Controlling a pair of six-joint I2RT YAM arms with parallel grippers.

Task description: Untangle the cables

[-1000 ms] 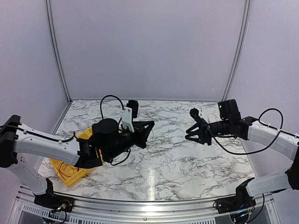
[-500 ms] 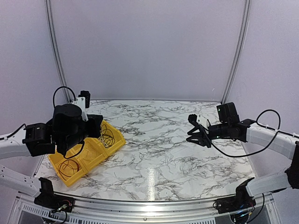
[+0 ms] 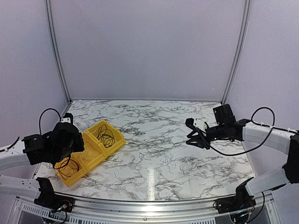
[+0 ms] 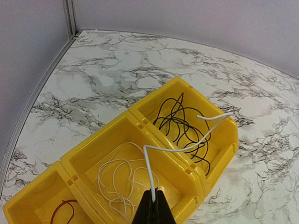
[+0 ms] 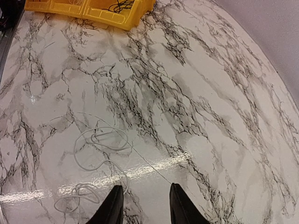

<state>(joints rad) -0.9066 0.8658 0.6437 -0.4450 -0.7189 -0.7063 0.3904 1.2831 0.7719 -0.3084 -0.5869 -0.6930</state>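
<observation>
My left gripper [image 4: 153,203] is shut on a white cable [image 4: 148,168] that rises from the jaws, bends and runs right over the yellow bins [image 4: 219,154]. The far compartment holds black cables [image 4: 182,126], the middle one white cables [image 4: 119,184], and the near one a reddish wire [image 4: 65,207]. My right gripper [image 5: 145,205] is open with nothing between its fingers, low over the marble table. Loose white cables [image 5: 100,144] lie in loops just left of it, and a very thin dark wire [image 5: 152,165] runs between them and the jaws.
The yellow bins [image 3: 96,147] sit at the table's left, under my left arm [image 3: 63,140]. My right arm [image 3: 224,128] reaches in from the right, with its own thick black cable hanging. Grey walls close the back and sides.
My left arm has swung from the table's middle back to the left over the bins, jaws still shut. The right gripper has shifted only slightly.
</observation>
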